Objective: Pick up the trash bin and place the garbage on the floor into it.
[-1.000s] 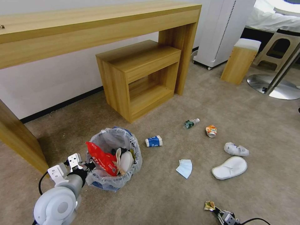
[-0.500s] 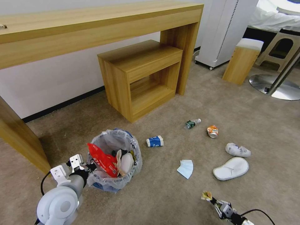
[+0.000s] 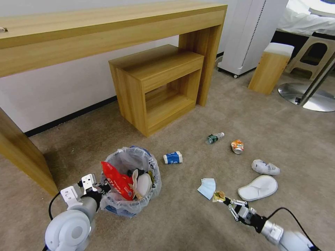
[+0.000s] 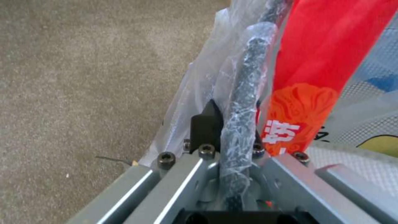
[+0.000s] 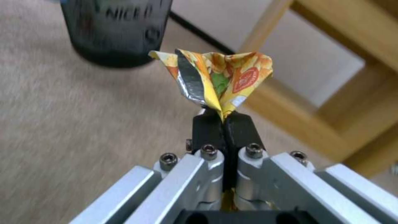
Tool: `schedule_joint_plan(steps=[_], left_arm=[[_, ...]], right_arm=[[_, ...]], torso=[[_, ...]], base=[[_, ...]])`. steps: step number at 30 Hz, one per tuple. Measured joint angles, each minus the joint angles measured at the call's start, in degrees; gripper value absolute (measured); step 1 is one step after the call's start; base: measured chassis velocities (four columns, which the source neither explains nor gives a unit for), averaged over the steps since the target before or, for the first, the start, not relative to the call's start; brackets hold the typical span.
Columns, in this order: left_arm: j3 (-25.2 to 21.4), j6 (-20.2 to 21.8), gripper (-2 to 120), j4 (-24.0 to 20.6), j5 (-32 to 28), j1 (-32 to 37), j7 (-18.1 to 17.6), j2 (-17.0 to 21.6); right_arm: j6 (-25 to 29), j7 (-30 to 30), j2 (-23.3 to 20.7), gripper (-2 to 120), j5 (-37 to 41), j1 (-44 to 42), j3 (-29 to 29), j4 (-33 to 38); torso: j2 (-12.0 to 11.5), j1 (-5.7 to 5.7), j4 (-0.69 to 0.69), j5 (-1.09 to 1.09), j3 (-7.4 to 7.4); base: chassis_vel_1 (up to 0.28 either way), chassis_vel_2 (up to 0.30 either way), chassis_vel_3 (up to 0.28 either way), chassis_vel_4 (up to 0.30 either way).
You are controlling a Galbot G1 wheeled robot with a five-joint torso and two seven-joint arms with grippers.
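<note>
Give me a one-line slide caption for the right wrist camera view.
Right gripper pinches a crumpled yellow wrapper above the beige carpet, wooden furniture beyond.

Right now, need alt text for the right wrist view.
The right pincer is shut on a crumpled yellow wrapper with silver foil inside, held off the beige carpet. Behind it stand a dark round container and a light wooden furniture frame.

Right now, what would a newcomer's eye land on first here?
The right pincer, low over the floor beside the blue mask, pinches a crumpled yellow wrapper. At lower left, the left pincer clamps the rim of the trash bin, where a red bag sticks out.
</note>
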Motion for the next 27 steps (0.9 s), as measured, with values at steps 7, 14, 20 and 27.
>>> schedule_joint_plan(steps=[7, 14, 20, 27], left_arm=[[0.64, 0.24, 0, 0.04, 1.32, 0.23, 0.7, -0.72], [1.36, 0.47, 0, 0.12, 2.26, 0.4, 1.17, -0.53], [2.27, 0.86, 0, 0.71, 2.98, 0.23, 1.53, -0.16], [3.13, 0.99, 0, 1.17, 3.7, -0.1, 1.76, -0.21]], right_arm=[[0.03, -0.91, -1.16, 0, -1.86, 3.16, 0.18, 8.07], [-0.76, -2.01, -4.38, 0, -1.97, 6.52, 0.09, 14.54], [-3.92, -2.57, -9.0, 0, 1.06, 11.98, -2.9, 19.07], [-7.61, -0.98, -11.48, 0, 3.98, 19.54, -9.97, 22.03]], torso=[[0.0, 0.0, -0.01, 0.0, 0.0], [0.0, 0.0, -0.01, 0.01, 0.0], [0.0, 0.0, -0.02, 0.01, 0.0], [0.0, 0.0, -0.01, 0.0, 0.0]], base=[[0.0, 0.0, 0.0, 0.0], [0.0, 0.0, 0.0, 0.0], [0.0, 0.0, 0.0, 0.0], [0.0, 0.0, 0.0, 0.0]])
